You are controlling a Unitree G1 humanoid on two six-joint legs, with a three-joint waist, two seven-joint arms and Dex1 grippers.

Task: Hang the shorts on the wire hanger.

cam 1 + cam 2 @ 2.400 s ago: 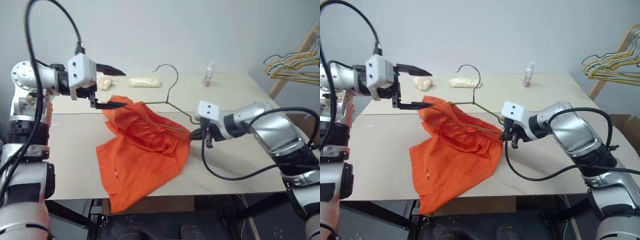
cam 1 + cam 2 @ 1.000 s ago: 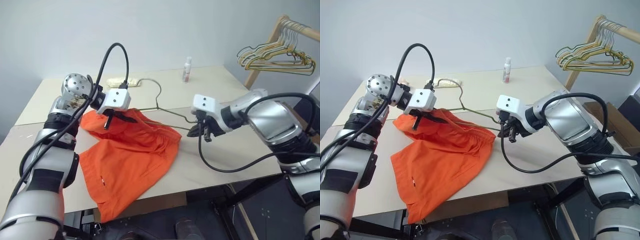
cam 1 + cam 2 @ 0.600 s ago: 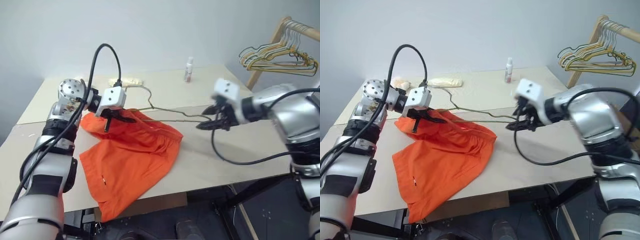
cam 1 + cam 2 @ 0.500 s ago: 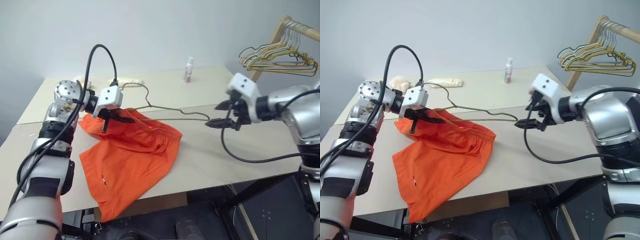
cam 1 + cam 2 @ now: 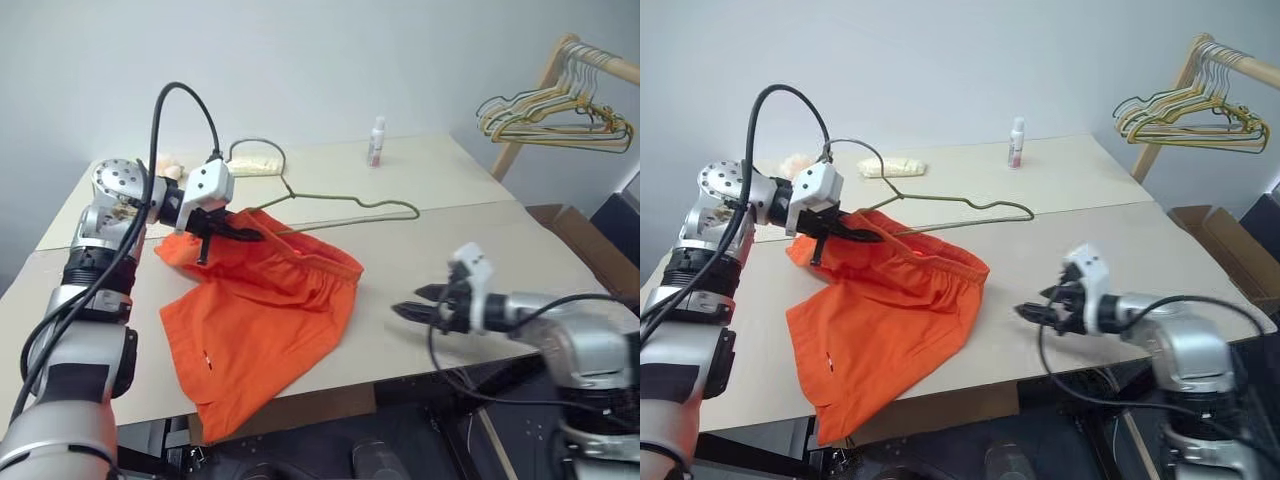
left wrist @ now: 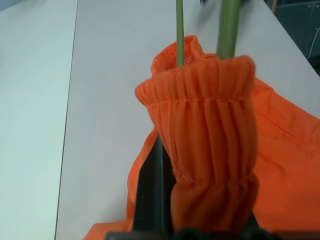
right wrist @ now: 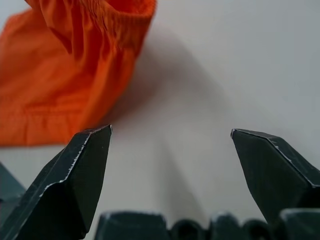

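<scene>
While the left end effector (image 5: 232, 229) is clamped on a bunched corner of the waistband of the shorts (image 5: 265, 320), together with the left end of the wire hanger (image 5: 345, 203) threaded into that waistband, the right end effector (image 5: 412, 303) hovers low over the near right part of the desk (image 5: 470, 240) with its two fingers spread wide and nothing between them. The shorts lie mostly slack on the desk at centre left, one leg drooping over the near edge; the hanger's right shoulder projects to the right, bare of fabric and unsupported, and its hook curls toward the far left. The chief risk, as judged from this arrangement, is that the single left-hand pinch carries both cloth and wire: any slackening or twist there could let the wire slide out of the waistband or pivot downward. Because most of the garment's weight hangs toward the near edge, lifting now could drag the fabric off the wire or pull the shorts to the floor. The right end effector, well apart from the garment, must find the floppy free waistband edge; a shallow approach could push the fabric or knock the hanger's right tip. The small bottle (image 5: 377, 140) at the far side and the rack of multicoloured hangers (image 5: 552, 108) at far right stand well clear.
</scene>
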